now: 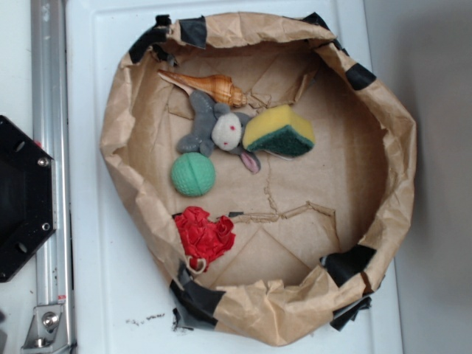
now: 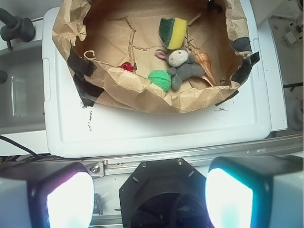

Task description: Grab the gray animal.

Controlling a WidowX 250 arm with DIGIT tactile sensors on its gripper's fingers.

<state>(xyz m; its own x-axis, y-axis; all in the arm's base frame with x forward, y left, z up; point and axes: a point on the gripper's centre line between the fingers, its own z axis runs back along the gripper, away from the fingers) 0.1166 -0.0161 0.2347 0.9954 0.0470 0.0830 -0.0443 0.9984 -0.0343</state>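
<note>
Gripper [image 2: 149,197] hangs wide open, empty, well short of the paper-lined bin [image 2: 142,102]. Inside, the gray animal [image 1: 217,129] lies wedged between sponge [image 1: 280,131], shell [image 1: 210,87] and green ball [image 1: 193,175].

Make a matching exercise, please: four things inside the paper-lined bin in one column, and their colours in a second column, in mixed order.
Column one:
1. gray animal
2. knitted ball
3. sponge
4. ruffled fabric lump

Column two:
A. red
B. yellow on top, dark green side
C. gray body with a whitish face
D. light green

Pairs: 1-C, 2-D, 3-B, 4-A
</note>
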